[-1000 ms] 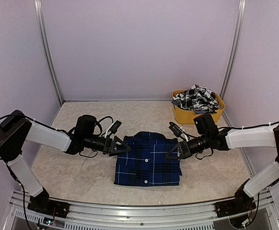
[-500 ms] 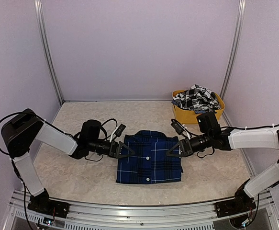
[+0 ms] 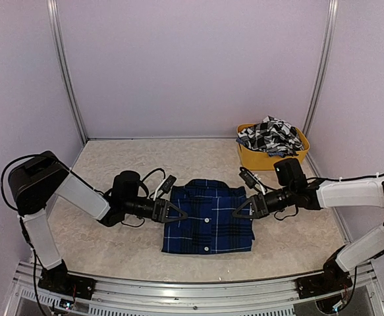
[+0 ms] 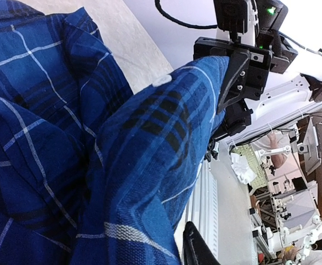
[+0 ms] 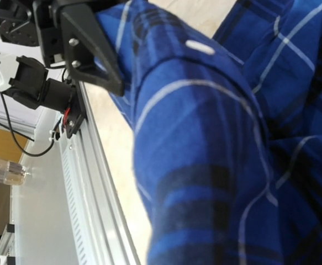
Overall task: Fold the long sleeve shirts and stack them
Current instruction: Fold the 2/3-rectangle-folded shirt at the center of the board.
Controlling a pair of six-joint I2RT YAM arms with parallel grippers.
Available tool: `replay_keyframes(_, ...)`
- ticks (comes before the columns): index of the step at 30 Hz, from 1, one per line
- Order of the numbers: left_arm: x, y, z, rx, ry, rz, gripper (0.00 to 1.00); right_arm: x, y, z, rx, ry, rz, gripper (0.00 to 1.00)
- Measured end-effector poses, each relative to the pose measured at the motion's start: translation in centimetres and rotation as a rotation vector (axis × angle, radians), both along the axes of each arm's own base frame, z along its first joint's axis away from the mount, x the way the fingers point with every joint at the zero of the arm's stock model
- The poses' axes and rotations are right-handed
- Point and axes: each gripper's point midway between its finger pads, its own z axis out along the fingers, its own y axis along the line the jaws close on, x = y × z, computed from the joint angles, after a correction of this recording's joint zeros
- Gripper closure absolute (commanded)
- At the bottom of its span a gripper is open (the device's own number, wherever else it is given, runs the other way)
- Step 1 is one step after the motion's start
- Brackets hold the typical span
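Observation:
The royal blue plaid long sleeve shirt [image 3: 208, 217] lies folded into a rectangle at the table's middle, collar toward the far side. My left gripper [image 3: 178, 212] is shut on its left edge; blue cloth [image 4: 122, 165] fills the left wrist view, with one dark fingertip [image 4: 196, 248] showing beside it. Opposite, my right gripper [image 3: 238, 211] is shut on the right edge, and the fold [image 5: 216, 165] bulges up in front of its camera. Each wrist view shows the other gripper pinching the cloth. The black-and-white checked shirt [image 3: 271, 134] sits crumpled at the back right.
A yellow plastic tub [image 3: 264, 160] holds the checked shirt near the right wall. Purple walls with metal posts [image 3: 66, 72] close in the table. A metal rail [image 3: 178, 289] runs along the near edge by the arm bases.
My left gripper has slid right onto the shirt's left edge and its jaws have closed from wide open. The shirt and right gripper have shifted slightly right.

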Motion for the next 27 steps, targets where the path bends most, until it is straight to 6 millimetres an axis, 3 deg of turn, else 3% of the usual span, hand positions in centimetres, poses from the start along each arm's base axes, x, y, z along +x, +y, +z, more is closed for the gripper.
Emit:
replay_keyframes(2, -0.3, 0.1, -0.1, -0.004, 0.010, -0.006, 1.00, -0.1, -0.1, 0.0, 0.001, -0.002, 0.000, 1.00)
replay_keyframes(8, -1.3, 0.5, -0.2, -0.002, 0.041, -0.016, 1.00, -0.6, -0.4, -0.2, -0.011, 0.005, 0.001, 1.00)
replay_keyframes(16, -3.6, -0.2, 2.0, 0.022, 0.015, -0.037, 1.00, -1.8, -1.3, 0.7, -0.016, 0.004, -0.007, 1.00)
replay_keyframes(21, -6.1, -0.8, 2.9, 0.065, -0.002, -0.055, 1.00, -3.6, -2.1, 1.5, -0.012, 0.013, -0.011, 1.00)
replay_keyframes(27, -9.4, -0.9, 3.7, 0.101, 0.010, -0.070, 1.00, -7.2, -2.2, 2.7, -0.002, 0.040, 0.018, 1.00)
